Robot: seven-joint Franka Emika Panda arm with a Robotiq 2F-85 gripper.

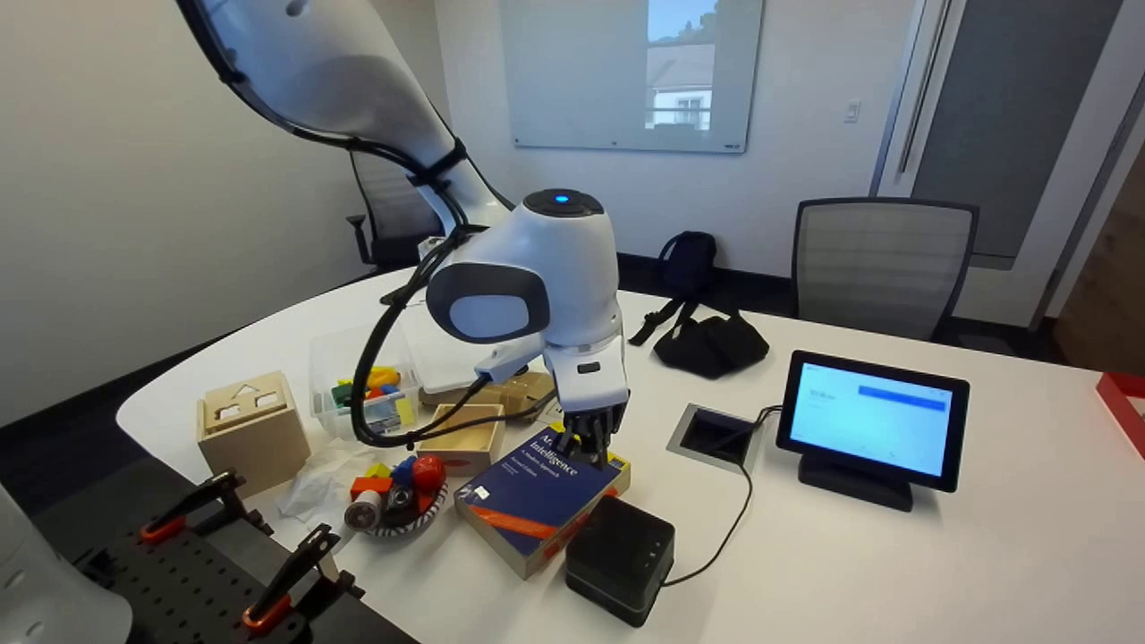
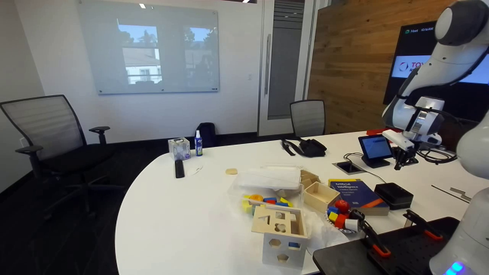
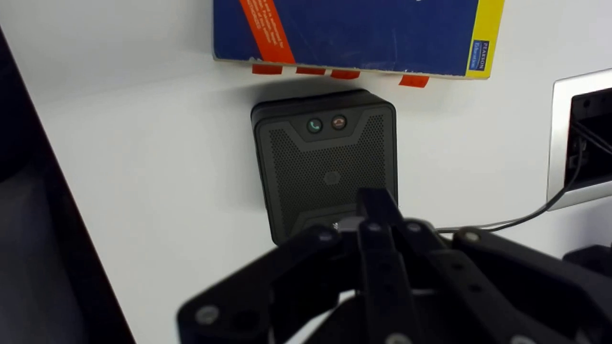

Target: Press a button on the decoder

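Note:
The decoder is a small matte black box (image 1: 617, 555) with a thin cable, lying flat on the white table beside the blue book. It also shows in an exterior view (image 2: 393, 195) and in the wrist view (image 3: 330, 167). Its top has a green phone button (image 3: 314, 125) and a red hang-up button (image 3: 338, 122). My gripper (image 3: 377, 200) is shut and empty. In the wrist view its tips overlap the decoder's edge opposite the buttons, hiding the near corner. In both exterior views the gripper (image 1: 595, 438) (image 2: 399, 164) hangs above the table, apart from the decoder.
A thick blue book (image 1: 541, 487) lies right beside the decoder. A lit tablet (image 1: 872, 416) stands on the table near a cable well (image 1: 711, 436). A bowl of toys (image 1: 398, 501), a wooden box (image 1: 461, 438) and a shape sorter (image 1: 250, 429) are on the book's other side.

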